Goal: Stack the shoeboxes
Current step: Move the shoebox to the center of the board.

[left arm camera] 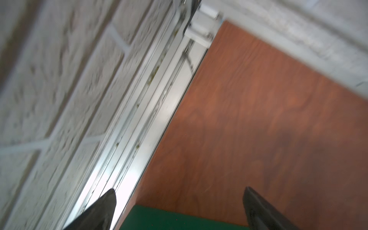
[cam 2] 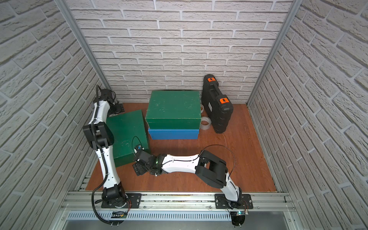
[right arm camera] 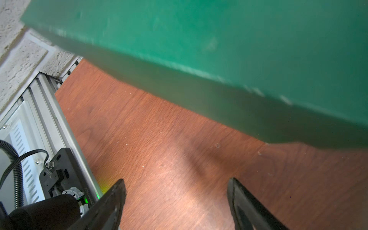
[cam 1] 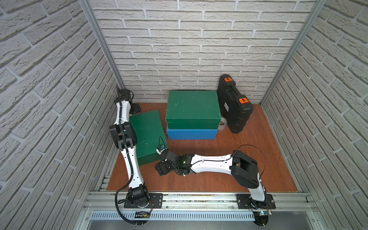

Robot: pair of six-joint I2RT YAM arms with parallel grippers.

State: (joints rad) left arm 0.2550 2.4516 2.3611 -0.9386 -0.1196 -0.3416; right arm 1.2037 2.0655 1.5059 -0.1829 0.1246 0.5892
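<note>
In both top views a dark green shoebox (cam 1: 192,108) (cam 2: 173,108) lies stacked on a blue shoebox (cam 1: 191,133) (cam 2: 173,133) at the back middle of the wooden table (cam 1: 249,159). Another dark green shoebox (cam 1: 148,135) (cam 2: 127,135) rests on the table at the left, turned at an angle. My left gripper (cam 1: 137,108) (left arm camera: 179,199) is open beyond that box's far end, whose green edge (left arm camera: 179,219) shows below the fingers. Just off the same box's near right corner, my right gripper (cam 1: 160,169) (right arm camera: 176,191) hangs open and empty over bare wood, with the green box (right arm camera: 239,39) ahead.
A black case with orange latches (cam 1: 234,103) leans on the back wall at the right. A tape roll (cam 1: 222,123) lies between it and the stack. Brick-pattern walls close in three sides. An aluminium rail (cam 1: 199,199) runs along the front edge.
</note>
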